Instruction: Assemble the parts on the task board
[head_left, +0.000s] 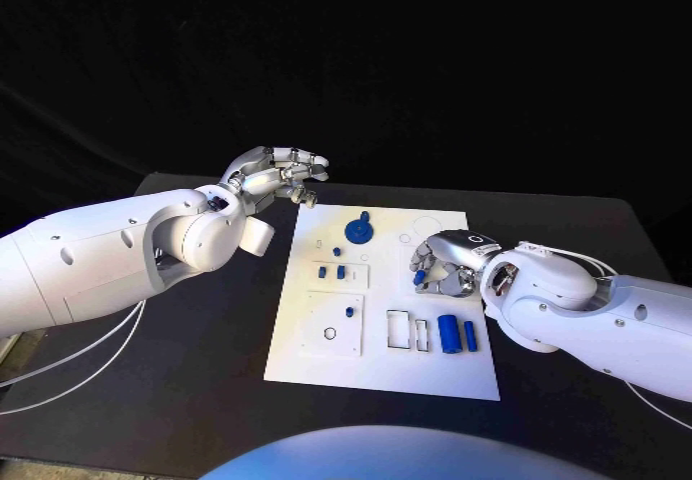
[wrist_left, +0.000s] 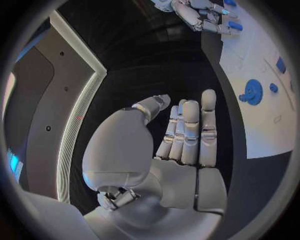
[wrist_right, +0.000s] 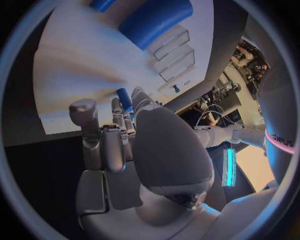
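Right hand (head_left: 444, 262) fingers pinch blue part (head_left: 420, 277) over task board (head_left: 384, 370) | left hand (head_left: 277, 175) fingers curled, holding nothing

The right hand (head_left: 444, 264) blocks the task board's (head_left: 325, 365) right side (left half lies open)

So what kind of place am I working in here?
Probably a lab test bench or demo stand: a black table against a dark backdrop, bearing one white task board with slots and small blue parts, not household items.
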